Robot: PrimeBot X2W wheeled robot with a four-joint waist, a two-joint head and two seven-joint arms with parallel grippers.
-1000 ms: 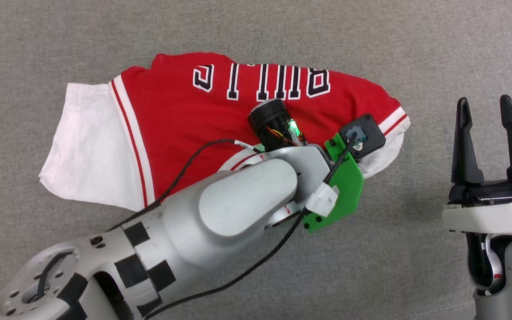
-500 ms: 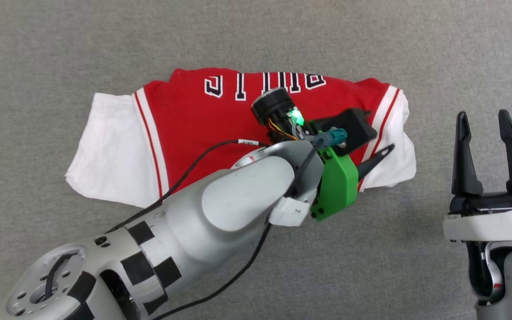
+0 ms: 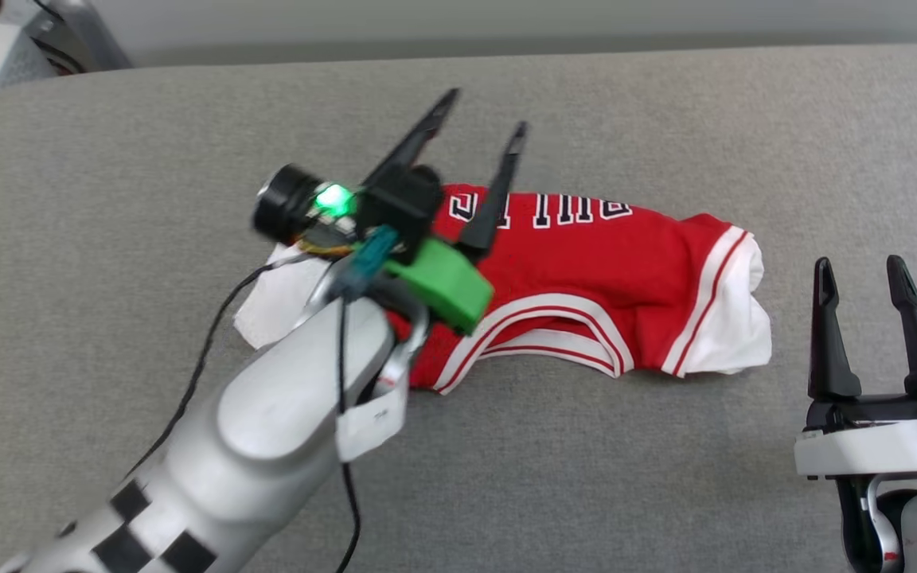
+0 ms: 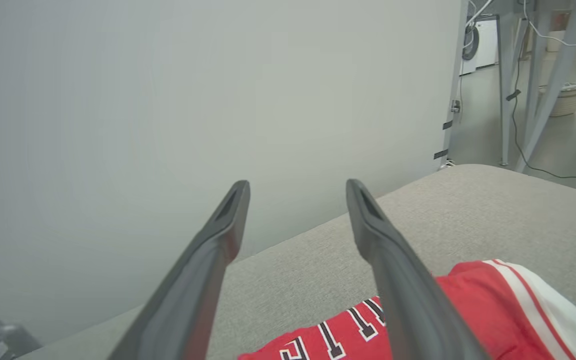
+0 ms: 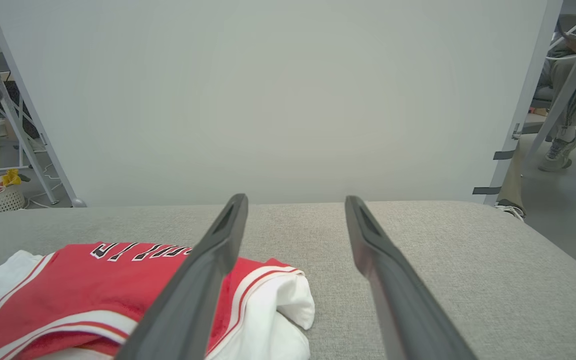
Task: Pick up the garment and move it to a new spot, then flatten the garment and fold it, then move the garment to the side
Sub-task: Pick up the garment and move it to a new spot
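The garment [image 3: 586, 278] is a red jersey with white sleeves and black lettering, lying folded on the grey padded table [image 3: 626, 111]. It also shows in the left wrist view as the garment [image 4: 463, 310] and in the right wrist view as the garment [image 5: 83, 295]. My left gripper [image 3: 484, 119] is raised over its left part, open, holding nothing; in its own view the left gripper [image 4: 298, 187] points over the table's far edge. My right gripper [image 3: 859, 264] stands open to the right of the shirt, apart from it; its own view shows the right gripper [image 5: 295, 200] empty.
A pale wall panel [image 5: 268, 100] stands behind the table's far edge. Metal table legs [image 4: 543, 85] and cables stand beyond the panel. A seated person's leg and shoe [image 5: 558, 145] show at the far right. Bare grey surface lies right of the shirt.
My left gripper opened, let go of the garment and rose up and to the left. The head camera tilted up, so the table's far edge now shows. The right gripper stayed open.
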